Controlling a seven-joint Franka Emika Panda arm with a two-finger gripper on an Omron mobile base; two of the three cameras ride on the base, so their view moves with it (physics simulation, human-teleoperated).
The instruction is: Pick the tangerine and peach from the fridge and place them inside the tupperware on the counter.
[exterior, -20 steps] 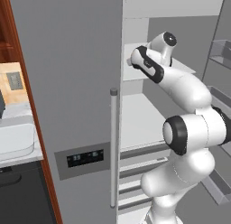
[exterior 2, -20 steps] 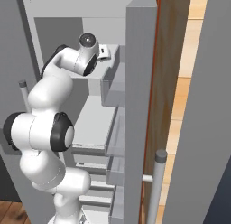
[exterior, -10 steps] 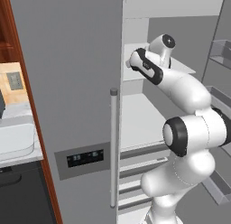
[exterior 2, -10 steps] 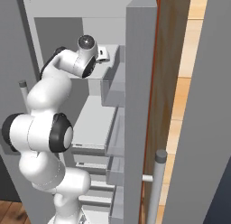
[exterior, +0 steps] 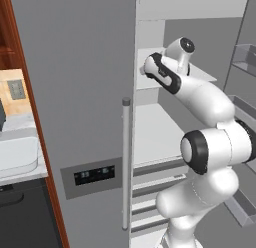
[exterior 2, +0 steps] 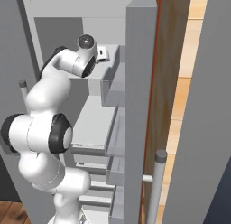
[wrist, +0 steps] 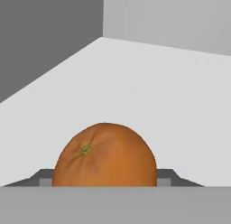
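Reaching into the fridge [exterior: 90, 92], upper white shelf [wrist: 149, 92]. Tangerine [wrist: 105, 155] sitting on that shelf, dead centre in the hand view and very close. Gripper [wrist: 105, 179] at the fruit, a grey fingertip [wrist: 45, 179] just visible either side of it. Can't tell whether clamped on the tangerine or merely straddling it: contact points hidden behind the fruit and the bottom band. Looks like the grasp step for fruit one of two.

Tupperware [exterior: 17, 154] out on the counter [exterior: 22, 178], left of the fridge door, well apart from the arm.

Risks from here:
- Round fruit, small pads: off-centre closure likely to squirt it deeper along the shelf toward the back wall.
- Lifting before a firm hold would drop it back on the shelf, maybe rolling off the front edge.
- Tight retreat: elbow near the fridge door edge, wrist beside the door bins [exterior 2: 113, 87]; careless swing could clip either.
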